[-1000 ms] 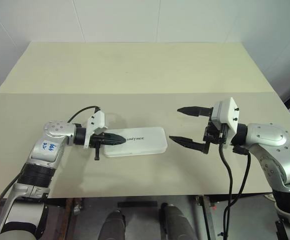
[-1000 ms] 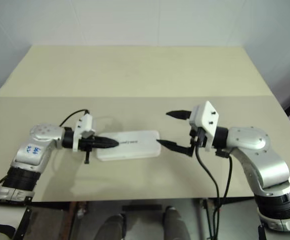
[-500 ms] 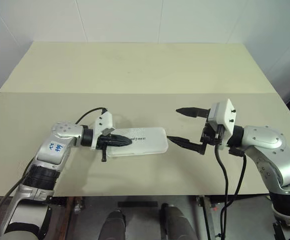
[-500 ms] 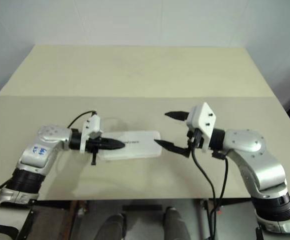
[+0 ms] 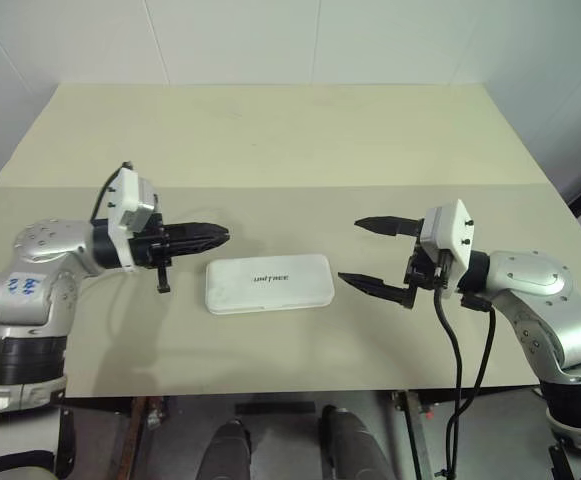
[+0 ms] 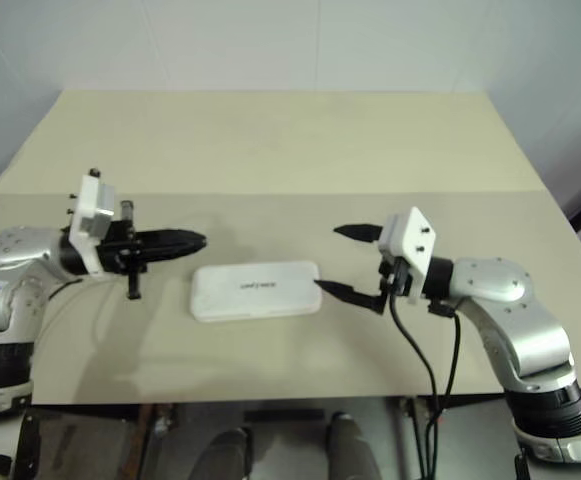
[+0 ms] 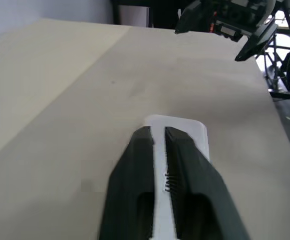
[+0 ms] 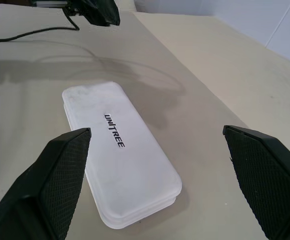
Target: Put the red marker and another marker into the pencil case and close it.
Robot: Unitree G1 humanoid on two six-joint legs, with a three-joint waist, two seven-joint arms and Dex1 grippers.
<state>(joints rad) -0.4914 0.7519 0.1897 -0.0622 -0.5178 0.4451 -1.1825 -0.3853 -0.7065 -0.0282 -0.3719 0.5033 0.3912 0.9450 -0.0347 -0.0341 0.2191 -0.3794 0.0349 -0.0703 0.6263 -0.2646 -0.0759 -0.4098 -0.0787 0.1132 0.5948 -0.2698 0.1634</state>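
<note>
Pencil case (image 5: 268, 283) lies flat on the table (image 5: 270, 140), near front edge, about centre between the two arms. Lid down, closed; dark lettering on top faces up. Long axis runs left-right in head views. Nothing lying on or against it.

L gripper (image 5: 218, 236) hangs above table, just off case's left end and a bit behind it, not touching. Points level, toward robot's right. Fingers (image 7: 135, 165) nearly together w/ a thin slit between them in the wrist view; nothing gripped. Case's end shows past the fingertips in that view.

R gripper (image 5: 358, 252) sits off case's right end, pointing left toward it, apart from it. Fingers (image 8: 60, 165) spread wide, one nearer the table's back, one nearer the front, empty. In the R wrist view the case lies between and beyond the two pads.

Markers: can't see either one on the table; case shut, so contents can't be told.
</note>
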